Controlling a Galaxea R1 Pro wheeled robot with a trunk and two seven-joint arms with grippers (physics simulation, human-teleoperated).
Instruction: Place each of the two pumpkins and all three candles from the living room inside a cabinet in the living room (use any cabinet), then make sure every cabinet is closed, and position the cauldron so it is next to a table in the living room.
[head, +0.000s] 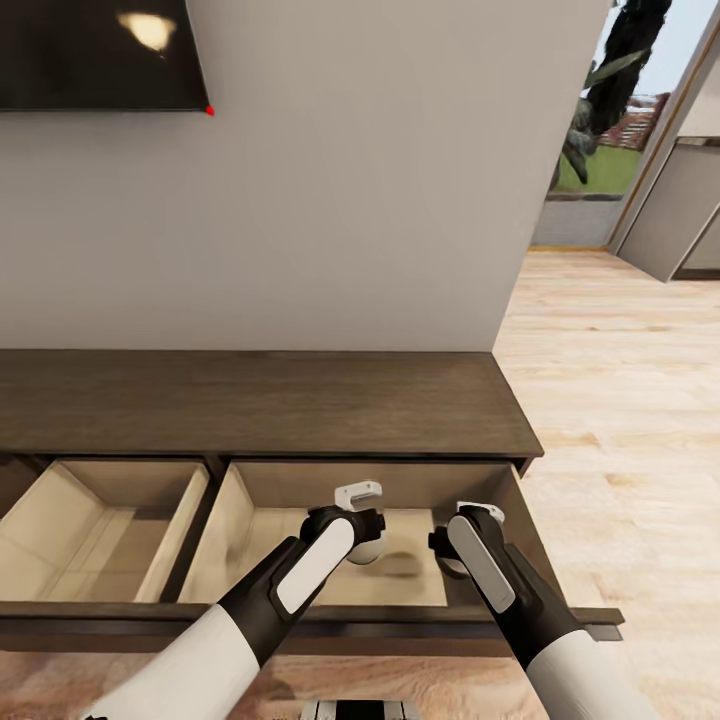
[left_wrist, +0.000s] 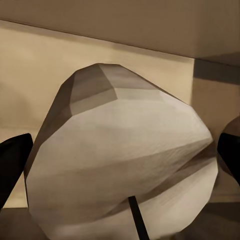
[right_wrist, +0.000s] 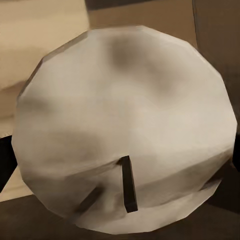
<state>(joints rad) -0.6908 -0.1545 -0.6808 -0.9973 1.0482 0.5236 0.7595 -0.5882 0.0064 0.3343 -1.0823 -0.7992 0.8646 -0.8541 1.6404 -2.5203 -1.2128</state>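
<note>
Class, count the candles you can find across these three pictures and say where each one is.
2. One candle sits between the left gripper's fingers, the other candle in the right gripper, both over the open drawer. The third may be hidden.

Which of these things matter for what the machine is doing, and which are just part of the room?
Part of the job:
- stubby grey-beige candle between the left end effector's fingers
- second grey-beige candle in the right end effector
- long dark-brown wooden cabinet, its two light-lined drawers pulled open

Just there:
- black wall screen
- pale wooden floor
- plant outside the doorway
</note>
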